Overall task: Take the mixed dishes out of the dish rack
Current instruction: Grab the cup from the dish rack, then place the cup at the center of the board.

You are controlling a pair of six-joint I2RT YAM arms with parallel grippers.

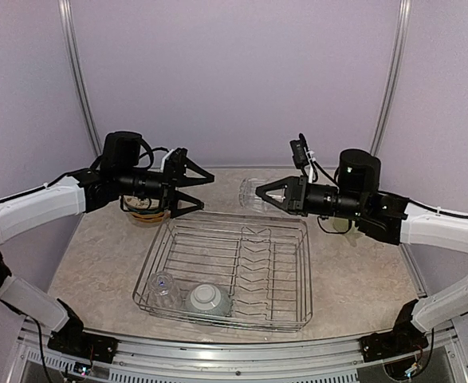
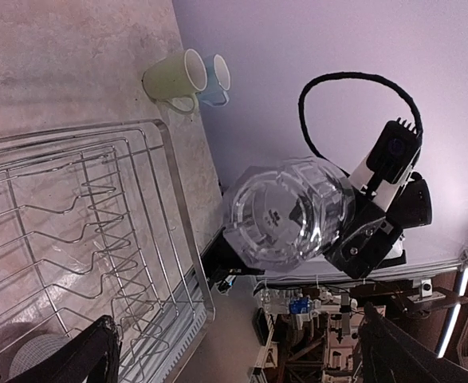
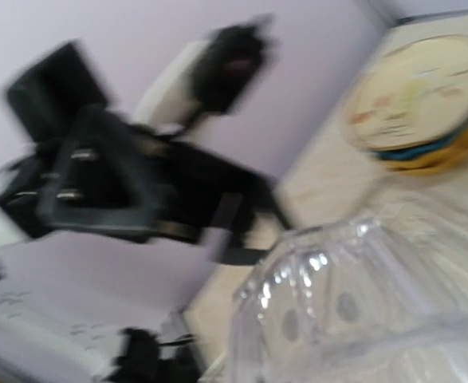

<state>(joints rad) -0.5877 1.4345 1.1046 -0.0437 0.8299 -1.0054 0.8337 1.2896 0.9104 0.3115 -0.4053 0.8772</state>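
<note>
Both forearms are level and nose to nose above the middle. The left arm (image 1: 34, 209) reaches in from 9 o'clock, with the left gripper (image 1: 206, 194) aimed at 3 o'clock, jaws spread wide and holding nothing. The right arm (image 1: 441, 227) reaches in from 3 o'clock, with the right gripper (image 1: 262, 191) aimed at 9 o'clock, jaws pinched on a clear glass (image 1: 248, 191).

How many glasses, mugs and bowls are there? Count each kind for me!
Clear glasses: 2
Mugs: 2, the pale green mug and the light blue mug
Bowl: 1
Total: 5
</note>
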